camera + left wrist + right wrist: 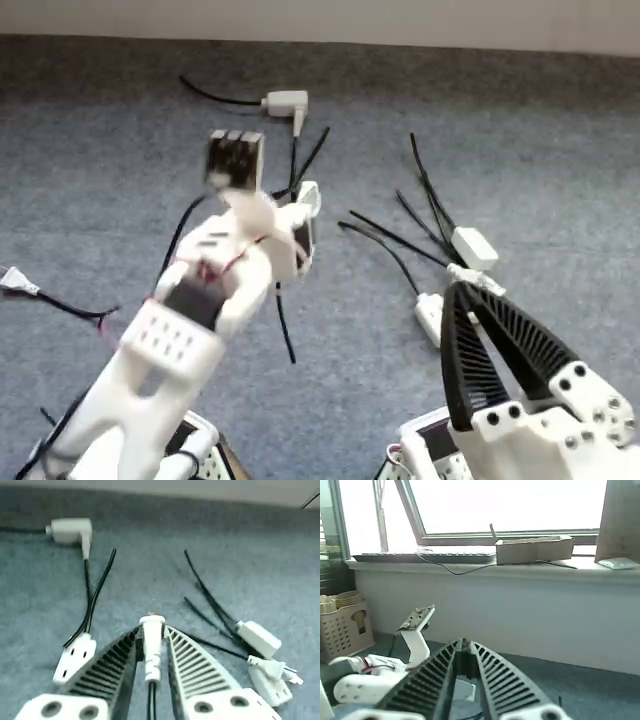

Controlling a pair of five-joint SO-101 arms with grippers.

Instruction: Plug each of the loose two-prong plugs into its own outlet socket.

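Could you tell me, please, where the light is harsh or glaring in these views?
Right wrist view: the window glares white, leaving the right pincer dark against it. High view: soft, even light on the grey mat, only faint shadows. Left wrist view: even, no glare on the plug in the left pincer.

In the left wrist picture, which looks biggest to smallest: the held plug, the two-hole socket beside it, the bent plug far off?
Held plug and two-hole socket: about alike.
Bent plug: smallest-looking, but farther away, so unsure.
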